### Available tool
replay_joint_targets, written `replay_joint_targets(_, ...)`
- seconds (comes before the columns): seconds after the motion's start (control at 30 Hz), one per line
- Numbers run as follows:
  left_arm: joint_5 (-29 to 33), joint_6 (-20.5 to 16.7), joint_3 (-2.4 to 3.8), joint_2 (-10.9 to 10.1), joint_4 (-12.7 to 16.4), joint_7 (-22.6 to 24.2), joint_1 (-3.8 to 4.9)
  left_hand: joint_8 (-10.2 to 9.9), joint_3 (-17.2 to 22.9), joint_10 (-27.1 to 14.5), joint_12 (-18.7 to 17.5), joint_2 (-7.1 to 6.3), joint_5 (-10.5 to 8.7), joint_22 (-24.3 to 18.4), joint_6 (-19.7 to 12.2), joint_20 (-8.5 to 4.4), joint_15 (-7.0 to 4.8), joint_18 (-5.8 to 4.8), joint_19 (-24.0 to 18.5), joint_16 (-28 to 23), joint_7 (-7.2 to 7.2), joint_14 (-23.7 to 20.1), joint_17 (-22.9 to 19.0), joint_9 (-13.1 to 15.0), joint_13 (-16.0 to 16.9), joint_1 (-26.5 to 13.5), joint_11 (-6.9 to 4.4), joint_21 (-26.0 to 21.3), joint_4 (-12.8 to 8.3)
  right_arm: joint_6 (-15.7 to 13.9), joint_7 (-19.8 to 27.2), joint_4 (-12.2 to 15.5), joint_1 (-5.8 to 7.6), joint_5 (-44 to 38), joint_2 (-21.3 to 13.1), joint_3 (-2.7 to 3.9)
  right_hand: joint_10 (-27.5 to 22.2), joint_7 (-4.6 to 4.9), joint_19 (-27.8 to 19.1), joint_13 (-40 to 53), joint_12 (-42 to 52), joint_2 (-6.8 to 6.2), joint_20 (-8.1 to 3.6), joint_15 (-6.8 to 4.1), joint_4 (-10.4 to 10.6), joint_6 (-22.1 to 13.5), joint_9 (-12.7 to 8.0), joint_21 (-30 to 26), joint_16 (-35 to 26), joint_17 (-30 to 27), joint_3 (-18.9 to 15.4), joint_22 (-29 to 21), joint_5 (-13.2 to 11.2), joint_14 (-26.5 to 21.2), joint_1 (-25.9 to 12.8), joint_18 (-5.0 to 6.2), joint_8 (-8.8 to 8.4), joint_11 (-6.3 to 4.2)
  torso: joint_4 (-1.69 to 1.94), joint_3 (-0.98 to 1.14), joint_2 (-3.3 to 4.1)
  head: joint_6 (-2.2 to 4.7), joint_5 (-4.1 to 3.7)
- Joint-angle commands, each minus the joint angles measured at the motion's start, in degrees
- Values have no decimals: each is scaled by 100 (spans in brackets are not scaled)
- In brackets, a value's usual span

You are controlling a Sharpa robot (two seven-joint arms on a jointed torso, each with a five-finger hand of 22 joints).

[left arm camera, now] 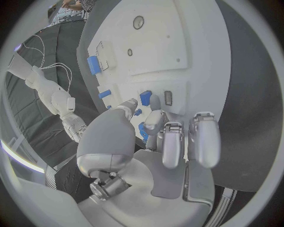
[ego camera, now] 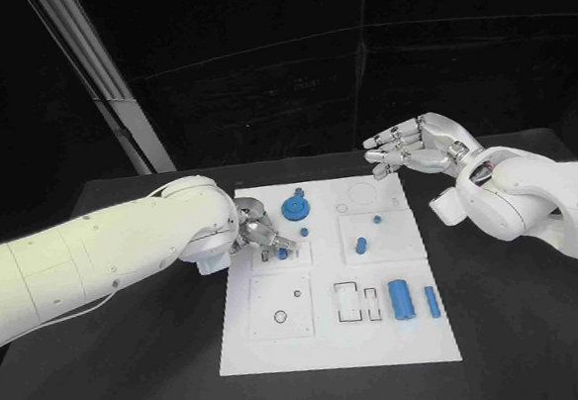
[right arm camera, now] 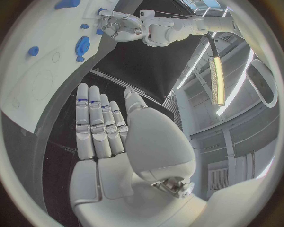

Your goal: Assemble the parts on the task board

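The blue peg [ego camera: 362,245] lies lengthwise, pointing along the task board [ego camera: 340,345].

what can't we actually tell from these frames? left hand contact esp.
- Left hand grip: in the head view its fingers cover a small blue part on the task board; in the left wrist view the fingers hide the contact, so held or merely touched is unclear.
- Blue gear: seating too small to judge.
- Board's shallow recesses: depth unreadable in the head view.
- Right hand: plainly open, off the board.
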Motion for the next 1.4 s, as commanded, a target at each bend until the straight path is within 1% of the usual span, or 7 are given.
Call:
replay_joint_targets(0.03, -4, -80, 12, -67, 71, 91, 13, -37, -50, 27, -7, 22, -25, 197, 44, -42, -39, -42, 108, 18, 8, 596, 1509, -9, -28, 34, -3, -40, -2, 22, 74, -2, 10, 7, 6, 4, -55, -3, -10, -6, -8, 9, 43, -3, -17, -34, -4, -39, -23, -5, -2, -5, -22, -27, -58, 9, -7, -1, 6, -2, -2, 2, -6)
replay_joint_targets(0.43, 255, 463, 707, -347, 47, 225, 164, -335, -546, -514, -497, 188, -27, -354, -592, 40, 80, 77, -105, 18, 236, 596, 1509, -139, -764, 478, 177, -520, 42, 24, 78, -64, 9, 22, 8, 3, -84, 5, -1, -2, 22, 10, 61, 8, -4, -54, 3, -83, -10, -37, -42, -34, 46, -44, -129, 15, 5, 9, 6, 6, -1, 26, -13)
replay_joint_targets(0.6, 293, 871, 814, -187, -500, 179, 333, -625, -740, -756, -693, 337, -49, -457, -919, 153, 210, 97, -142, 18, 409, 596, 1509, -363, -1091, 615, 328, -624, 52, 28, 76, -88, 9, 25, 26, 3, -103, 5, 24, 0, 58, -12, 70, 10, -1, -61, 9, -124, -2, -67, -97, -61, 234, -44, -194, 21, 15, 10, 5, 17, -3, 64, 21)
replay_joint_targets(0.8, 284, 1154, 777, 37, -1007, 147, 385, -625, -831, -776, -693, 409, -49, -453, -837, 189, 232, 101, -138, 18, 417, 596, 1509, -429, -1120, 692, 344, -628, 53, 38, 73, -96, 9, 26, 48, 3, -105, 5, 28, 0, 63, -13, 71, 10, -3, -62, 10, -129, -1, -71, -103, -65, 256, -44, -198, 22, 16, 10, 3, -6, 11, 70, 24)
replay_joint_targets(1.07, -64, 1281, 485, 362, -1631, 238, 390, -390, -1087, -670, -578, 500, -89, -382, -525, 156, 168, 92, -99, 18, 307, 596, 1509, -405, -1015, 725, 257, -581, 68, 40, 75, -97, 9, 26, 57, 3, -105, 5, 28, 0, 63, -13, 71, 10, -3, -62, 10, -129, -1, -71, -103, -65, 256, -44, -198, 22, 16, 10, -2, -4, 14, 67, 52)
replay_joint_targets(1.2, -165, 1218, 336, 495, -1866, 365, 363, -298, -1315, -605, -524, 606, -707, -331, -480, 120, 134, 80, -73, 18, 264, 596, 1509, -385, -966, 558, 218, -546, 77, 42, 80, -97, 9, 26, 60, 3, -105, 5, 28, 0, 63, -13, 71, 10, -3, -62, 10, -129, -1, -71, -103, -65, 256, -44, -198, 22, 16, 10, -3, -3, 14, 54, 63)
replay_joint_targets(1.4, -216, 1099, 251, 625, -2077, 506, 306, -240, -1493, -536, -463, 651, -840, -268, -445, 100, 113, 66, -44, 18, 236, 596, 1509, -371, -892, 451, 194, -498, 87, 45, 88, -83, 9, 26, 65, 3, -107, 4, 31, 0, 66, -9, 71, 10, -4, -61, 10, -133, 0, -74, -103, -68, 267, -43, -199, 22, 17, 9, -3, 2, 10, 38, 70)
